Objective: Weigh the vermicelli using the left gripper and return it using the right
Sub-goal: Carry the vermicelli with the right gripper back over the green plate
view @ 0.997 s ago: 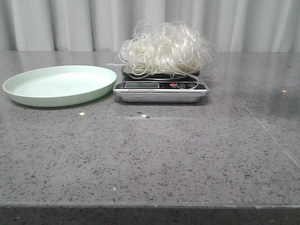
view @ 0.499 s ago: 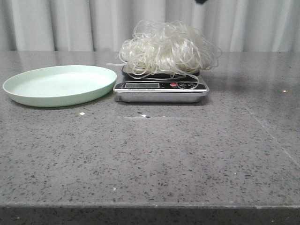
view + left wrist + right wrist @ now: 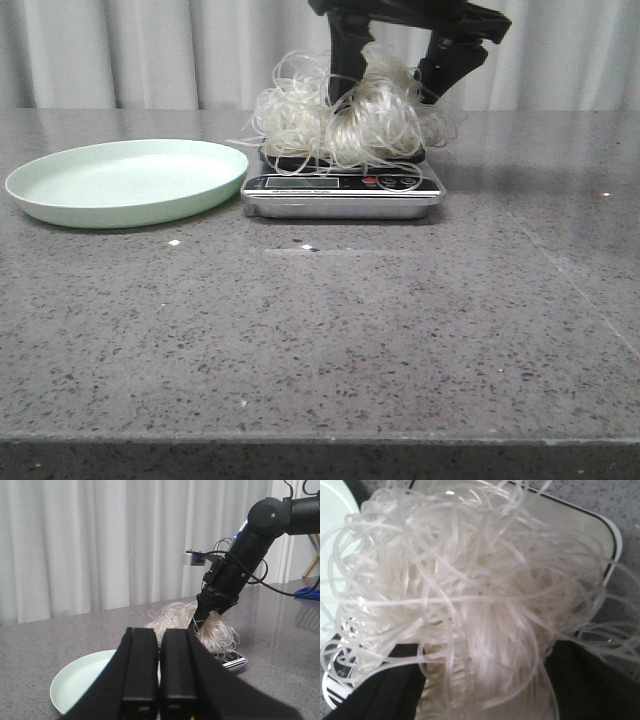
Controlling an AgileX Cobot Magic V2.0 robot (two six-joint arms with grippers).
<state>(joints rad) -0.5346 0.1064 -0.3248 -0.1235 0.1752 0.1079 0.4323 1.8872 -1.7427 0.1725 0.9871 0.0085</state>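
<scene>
The vermicelli [image 3: 370, 125] is a fluffy whitish tangle heaped on the small kitchen scale [image 3: 340, 195] at the middle back of the table. My right gripper [image 3: 390, 90] has come down from above. It is open, with one black finger on each side of the right half of the heap. In the right wrist view the strands [image 3: 470, 595] fill the gap between the fingers of the gripper [image 3: 485, 680]. My left gripper [image 3: 160, 632] is shut and empty, held off to the left, short of the plate. It is out of the front view.
A pale green round plate [image 3: 130, 180] lies empty just left of the scale, nearly touching it. The right arm [image 3: 240, 555] reaches over the scale [image 3: 235, 661]. Grey curtains hang behind the grey speckled table.
The right gripper has dropped in from above onto the noodle heap, which was untouched before. The strands are now pressed and parted around its fingers.
</scene>
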